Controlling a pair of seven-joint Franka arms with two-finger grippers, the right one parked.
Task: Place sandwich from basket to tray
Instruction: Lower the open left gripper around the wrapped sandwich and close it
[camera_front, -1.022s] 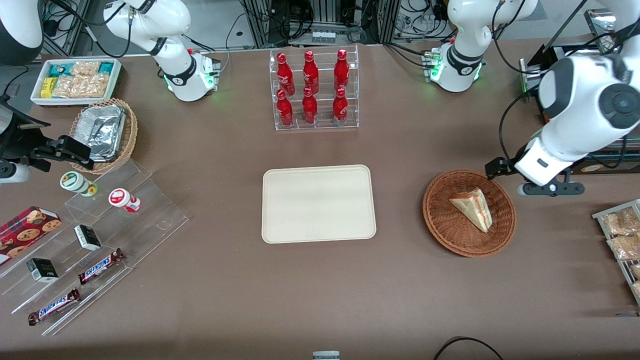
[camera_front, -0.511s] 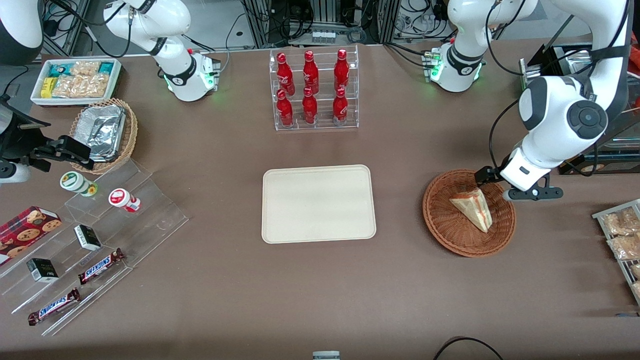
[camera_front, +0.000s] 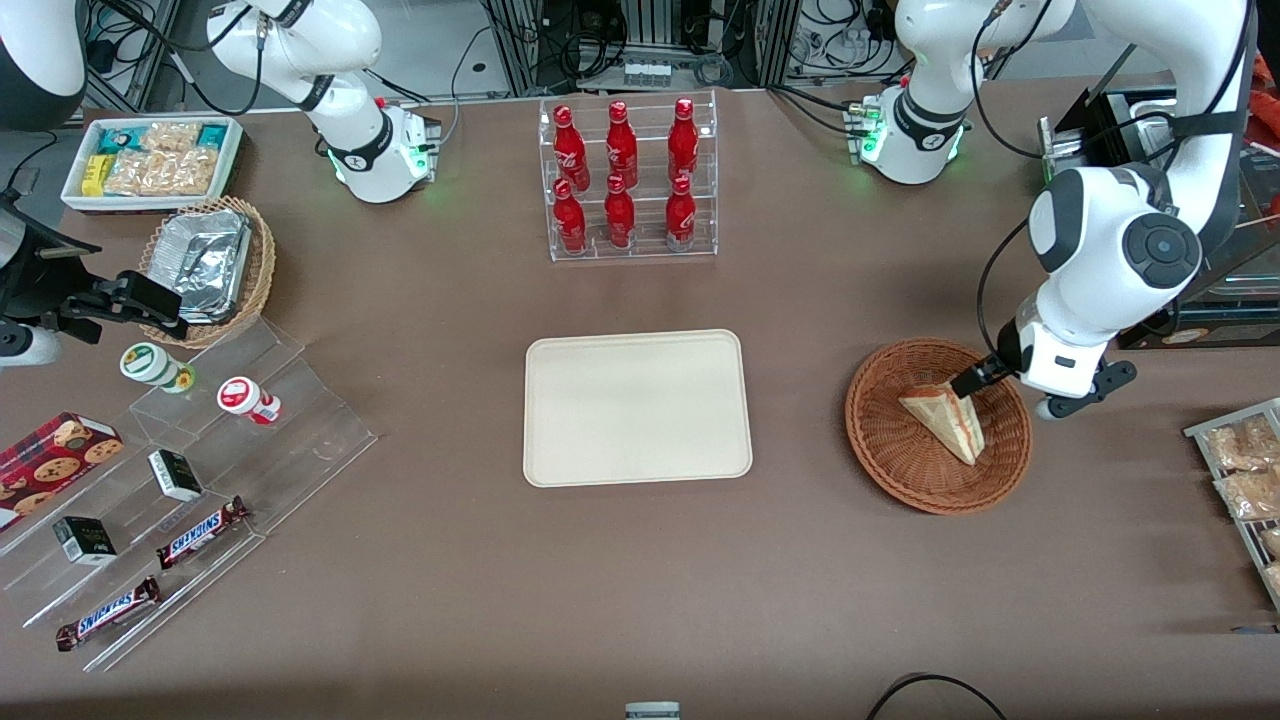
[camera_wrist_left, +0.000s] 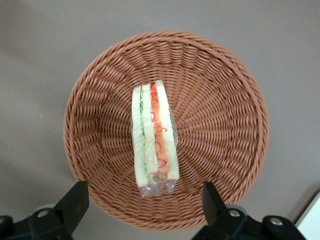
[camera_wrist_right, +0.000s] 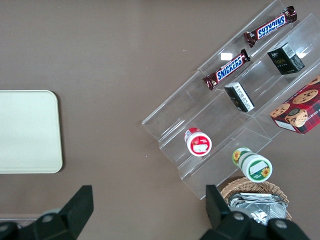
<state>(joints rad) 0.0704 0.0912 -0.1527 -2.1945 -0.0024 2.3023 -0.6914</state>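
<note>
The sandwich, a wrapped white-bread wedge with red and green filling, lies in the reddish-brown wicker basket toward the working arm's end of the table. My left gripper hovers above the basket's rim, just beside the sandwich's broad end, pointing down. In the left wrist view the sandwich lies on edge in the middle of the basket, and the gripper is open, its black fingers spread wider than the sandwich with nothing between them. The cream tray sits bare at the table's middle.
A clear rack of red bottles stands farther from the camera than the tray. Toward the parked arm's end are a stepped acrylic shelf with snacks, a tan foil-filled basket and a white snack box. Packaged snacks lie beside the wicker basket.
The left arm has come straight down, lowering the gripper above the basket beside the sandwich. The sandwich has not moved.
</note>
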